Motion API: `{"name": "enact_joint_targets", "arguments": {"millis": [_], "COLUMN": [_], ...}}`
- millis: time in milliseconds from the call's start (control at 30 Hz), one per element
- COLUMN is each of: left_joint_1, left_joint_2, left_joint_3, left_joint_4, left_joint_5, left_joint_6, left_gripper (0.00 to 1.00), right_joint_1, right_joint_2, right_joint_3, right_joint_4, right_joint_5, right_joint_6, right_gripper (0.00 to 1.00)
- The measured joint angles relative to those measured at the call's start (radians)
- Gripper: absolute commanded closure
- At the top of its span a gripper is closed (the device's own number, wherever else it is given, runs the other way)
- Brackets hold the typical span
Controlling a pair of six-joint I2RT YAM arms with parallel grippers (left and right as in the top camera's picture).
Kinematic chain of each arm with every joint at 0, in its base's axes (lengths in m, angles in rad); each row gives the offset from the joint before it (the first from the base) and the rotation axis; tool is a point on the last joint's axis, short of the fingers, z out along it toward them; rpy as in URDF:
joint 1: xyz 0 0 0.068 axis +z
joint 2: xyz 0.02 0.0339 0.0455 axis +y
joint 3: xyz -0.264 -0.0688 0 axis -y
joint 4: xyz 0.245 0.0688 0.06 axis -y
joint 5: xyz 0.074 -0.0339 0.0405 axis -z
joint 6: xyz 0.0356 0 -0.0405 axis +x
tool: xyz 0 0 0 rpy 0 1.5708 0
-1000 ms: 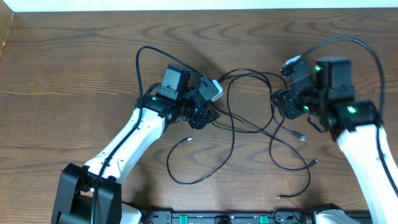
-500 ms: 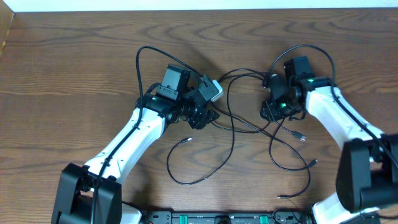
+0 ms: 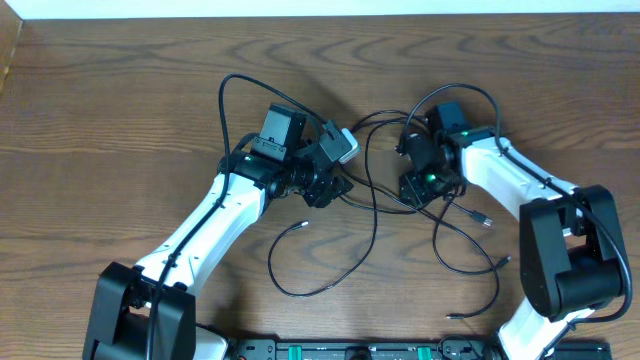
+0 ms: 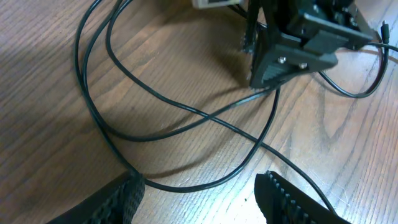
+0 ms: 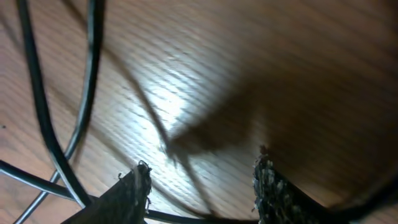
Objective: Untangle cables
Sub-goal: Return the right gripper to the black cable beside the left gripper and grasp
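Right arm (image 3: 500, 170) has swung in from 3 o'clock onto the tangled cables (image 3: 376, 225); both arms' jaws gape empty. Best to pinch 1 strand, lift slowly outward

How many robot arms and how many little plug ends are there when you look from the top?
Robot arms: 2
Plug ends lying free in plain view: 4
Total: 6

Thin black cables (image 4: 208, 115) on dark brown, wavy-grained table (image 3: 120, 120) (arms (image 3: 215, 225) white and black).
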Motion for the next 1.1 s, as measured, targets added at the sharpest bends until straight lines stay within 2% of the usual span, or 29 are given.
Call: {"name": "enact_joint_targets", "arguments": {"millis": [100, 167, 367, 533, 700, 1100], "left_joint_1": [0.000, 0.000, 0.000, 0.000, 0.000, 0.000], "left_joint_2": [0.000, 0.000, 0.000, 0.000, 0.000, 0.000], "left_joint_3": [0.000, 0.000, 0.000, 0.000, 0.000, 0.000], "left_joint_4": [0.000, 0.000, 0.000, 0.000, 0.000, 0.001], "left_joint_5": [0.000, 0.000, 0.000, 0.000, 0.000, -0.015], "left_joint_6": [0.000, 0.000, 0.000, 0.000, 0.000, 0.000], "left_gripper": [0.37, 0.37, 0.37, 0.37, 0.37, 0.37], "right_joint_1": [0.020, 0.029, 0.039, 0.039, 0.039, 0.072], "right_joint_2": [0.000, 0.000, 0.000, 0.000, 0.000, 0.000], "right_joint_3": [0.000, 0.000, 0.000, 0.000, 0.000, 0.000], "right_joint_4": [0.000, 0.003, 0.069, 0.122, 0.153, 0.296], "right_joint_5": [0.000, 0.001, 0.016, 0.031, 0.029, -0.069], "right_joint_6": [-0.001, -0.002, -0.025, -0.028, -0.029, -0.031], "right_gripper": [0.39, 0.29, 0.17, 0.13, 0.15, 0.09]}}
